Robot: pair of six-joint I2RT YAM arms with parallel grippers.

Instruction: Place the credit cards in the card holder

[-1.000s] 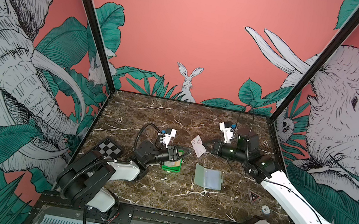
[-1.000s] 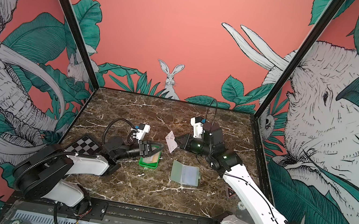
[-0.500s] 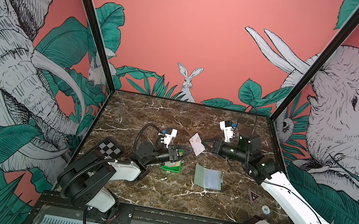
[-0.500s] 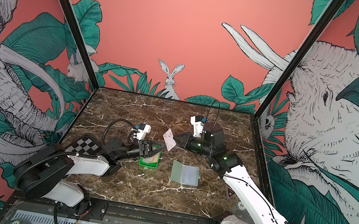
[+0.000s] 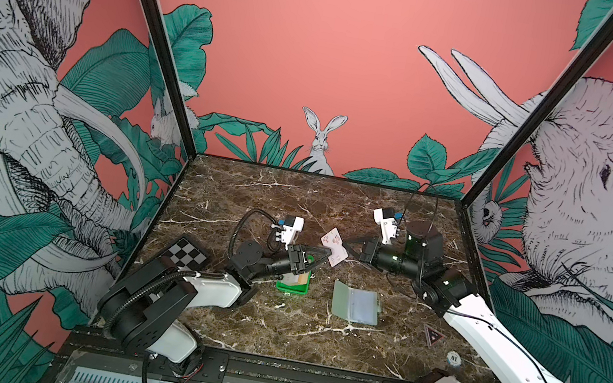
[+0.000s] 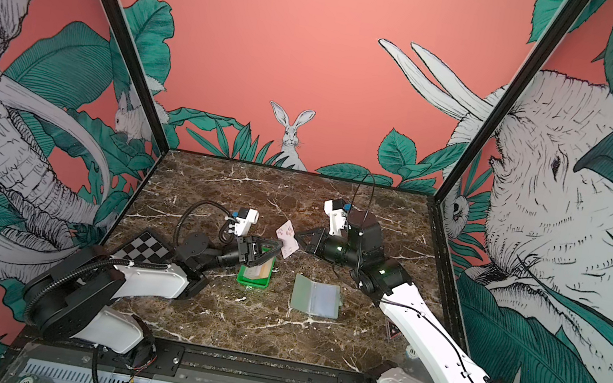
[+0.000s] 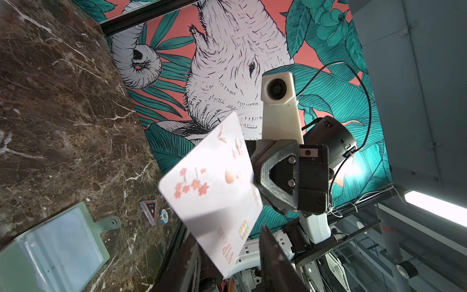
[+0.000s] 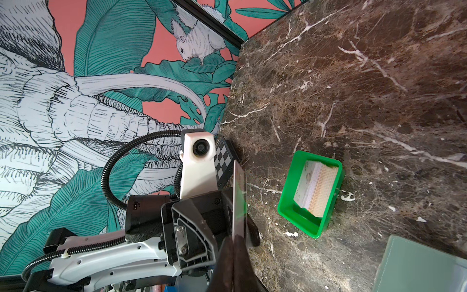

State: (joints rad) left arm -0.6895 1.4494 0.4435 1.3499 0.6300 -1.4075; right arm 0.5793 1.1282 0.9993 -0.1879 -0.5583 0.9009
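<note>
**One card aloft between two grippers, holder lying open**

The right gripper (image 7: 254,174) pinched one edge of a white, blossom-printed VIP card (image 7: 209,187). It held the card clear of the marble tabletop (image 5: 295,199), at about 11 o'clock from the card holder (image 5: 355,304) in a top view. The left gripper (image 5: 321,257) had its jaws apart, straddling the card's lower corner without clearly pressing it, which was probably a hand-over. The holder lay open, sleeves up, at 3 o'clock from the green tray (image 8: 285,199). There the stack of cards (image 8: 316,189) leaned on edge, easy to pick.
</note>
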